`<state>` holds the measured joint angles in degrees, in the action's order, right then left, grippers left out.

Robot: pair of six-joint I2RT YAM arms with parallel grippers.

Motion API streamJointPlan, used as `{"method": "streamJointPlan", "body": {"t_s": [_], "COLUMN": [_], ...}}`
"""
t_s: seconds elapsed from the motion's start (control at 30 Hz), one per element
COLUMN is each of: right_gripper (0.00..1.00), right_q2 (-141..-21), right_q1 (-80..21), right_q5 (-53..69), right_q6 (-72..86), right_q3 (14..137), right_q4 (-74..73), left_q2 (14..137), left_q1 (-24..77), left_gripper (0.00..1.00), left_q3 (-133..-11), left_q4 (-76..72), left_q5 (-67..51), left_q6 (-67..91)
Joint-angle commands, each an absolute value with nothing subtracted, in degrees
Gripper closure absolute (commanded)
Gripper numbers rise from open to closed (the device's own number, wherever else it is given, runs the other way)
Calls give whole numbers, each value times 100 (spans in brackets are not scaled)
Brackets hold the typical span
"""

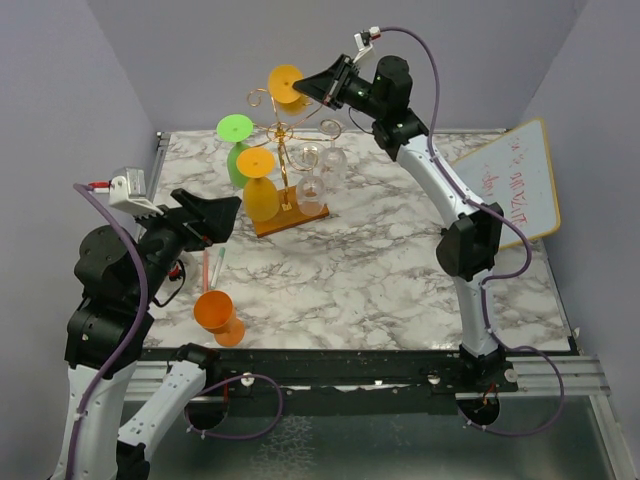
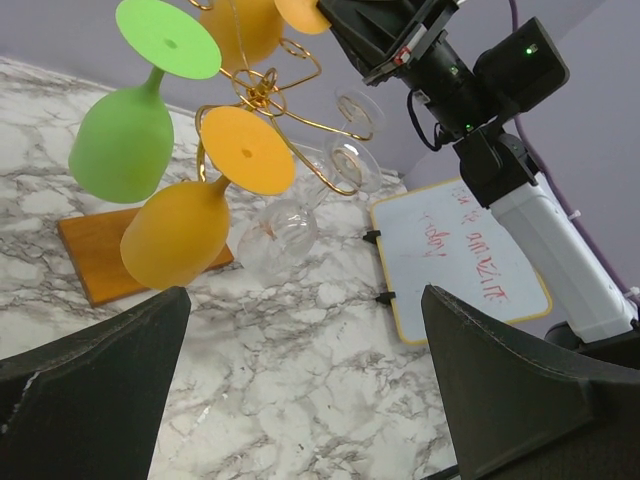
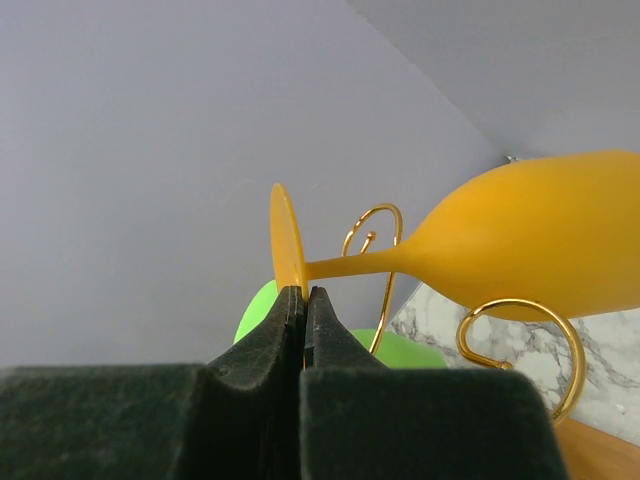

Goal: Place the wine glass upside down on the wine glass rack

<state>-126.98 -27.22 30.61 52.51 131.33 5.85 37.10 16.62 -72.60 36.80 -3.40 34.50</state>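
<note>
My right gripper (image 1: 305, 88) (image 3: 305, 295) is shut on the rim of the round foot of a yellow-orange wine glass (image 1: 287, 88) (image 3: 540, 240). It holds the glass high over the wine glass rack (image 1: 283, 130), bowl lower than the foot, close to a curled gold arm (image 3: 385, 215). The rack's wooden base (image 1: 290, 218) stands at the table's back centre. A green glass (image 1: 237, 150), a yellow-orange glass (image 1: 260, 190) and clear glasses (image 1: 315, 180) hang on it upside down. My left gripper (image 1: 232, 212) (image 2: 305, 300) hovers open and holds nothing, left of the rack.
Another orange glass (image 1: 217, 315) stands on the marble table near the front left. Thin pink and green sticks (image 1: 211, 266) lie beside it. A yellow-framed whiteboard (image 1: 515, 190) leans at the right edge. Grey walls close in on the back and sides.
</note>
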Motion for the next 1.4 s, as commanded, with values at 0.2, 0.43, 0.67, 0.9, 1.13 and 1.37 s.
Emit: {"method": "streamJointPlan", "body": {"t_s": [0.2,0.43,0.67,0.9,1.13,1.37], "right_gripper": [100,99,99,100,100,100], "right_q2": [-13078,-13258,-13183,-13047,-12965,-12923], "right_q1": [-2759,-2773,-2772,-2769,-2752,-2661], "right_q5": [3488,3606,3639,3449,3252,3223], "right_q6": [5508,5595,5546,5452,5458,5436], "right_q3": [13718,13952,13856,13825,13878,13926], "right_q4": [254,10,-325,-620,-849,-1077], "left_q2": [3907,4140,4373,4582,4682,4838], "left_q1": [1670,1670,1670,1670,1670,1670], "left_gripper": [1,1,1,1,1,1], "left_q3": [-7097,-6853,-6752,-6667,-6603,-6549], "left_q4": [3663,3197,2991,2893,2842,2700], "left_q5": [-191,-328,-277,-58,157,450], "left_q6": [3521,3586,3584,3603,3612,3569]}}
